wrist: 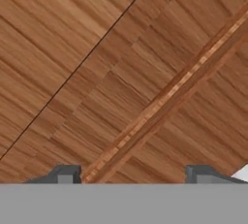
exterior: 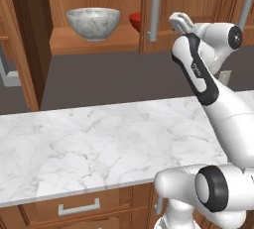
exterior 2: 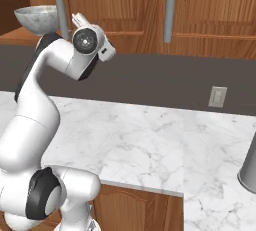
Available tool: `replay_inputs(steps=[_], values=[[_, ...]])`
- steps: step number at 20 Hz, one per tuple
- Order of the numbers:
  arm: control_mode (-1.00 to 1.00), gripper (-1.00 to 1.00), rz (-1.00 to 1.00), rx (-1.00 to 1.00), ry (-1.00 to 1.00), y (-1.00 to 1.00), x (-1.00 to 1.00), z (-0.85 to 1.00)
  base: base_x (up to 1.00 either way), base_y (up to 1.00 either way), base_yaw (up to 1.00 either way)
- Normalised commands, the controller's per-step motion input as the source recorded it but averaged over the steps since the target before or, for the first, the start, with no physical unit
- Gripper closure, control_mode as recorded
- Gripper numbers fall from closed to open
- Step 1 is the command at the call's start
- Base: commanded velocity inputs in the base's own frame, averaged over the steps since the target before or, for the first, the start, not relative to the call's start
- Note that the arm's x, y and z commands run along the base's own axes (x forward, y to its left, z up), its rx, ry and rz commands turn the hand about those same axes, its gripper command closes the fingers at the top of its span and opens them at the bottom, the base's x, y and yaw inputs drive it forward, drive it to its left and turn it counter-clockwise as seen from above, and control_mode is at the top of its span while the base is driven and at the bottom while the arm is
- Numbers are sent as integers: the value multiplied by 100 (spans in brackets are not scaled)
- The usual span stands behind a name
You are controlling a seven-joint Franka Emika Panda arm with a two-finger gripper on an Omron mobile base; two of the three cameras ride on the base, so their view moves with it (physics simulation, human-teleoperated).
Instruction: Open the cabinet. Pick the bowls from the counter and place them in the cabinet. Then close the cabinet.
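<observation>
Cabinet (exterior: 99, 5): shown open on its left side, the left door (exterior: 25, 39) swung outward; the right door (exterior: 193, 5) is seen closed, with its grey bar handle (exterior: 156, 7) near its left edge.
Counter (exterior: 99, 143): white marble slab running across the lower half of both base views; a short-handled drawer (exterior: 78, 207) is seen under its front edge.
Arm (exterior: 208, 89): raised above the counter's right part, the hand brought up against the right door.
Marble bowl (exterior: 93, 23): set upright on the cabinet shelf (exterior: 89, 39), towards its front edge.
Red bowl (exterior: 135, 21): seen on the same shelf, just beside the marble bowl's right, partly hidden by the right door.
Gripper (wrist: 131, 174): fingertips (wrist: 65, 174) held well apart, nothing between them; wood panelling is faced at close range.
Wall outlet (exterior 2: 218, 96): fixed on the dark backsplash above the counter's back edge.
</observation>
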Motion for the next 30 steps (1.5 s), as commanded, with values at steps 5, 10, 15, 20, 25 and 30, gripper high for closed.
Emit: replay_inputs(steps=[5,10,15,20,25,30], values=[[-100,-100,-2,14,0,-43,100,-30,0,0,0],[-100,-100,0,16,-1,-50,100,-23,0,0,0],[-100,-100,0,1,-3,0,-3,33,0,0,0],[-100,-100,-5,0,0,0,-62,61,0,0,0],[-100,-100,-7,0,0,0,-65,46,0,0,0],[-100,-100,-9,0,0,6,-90,16,0,0,0]])
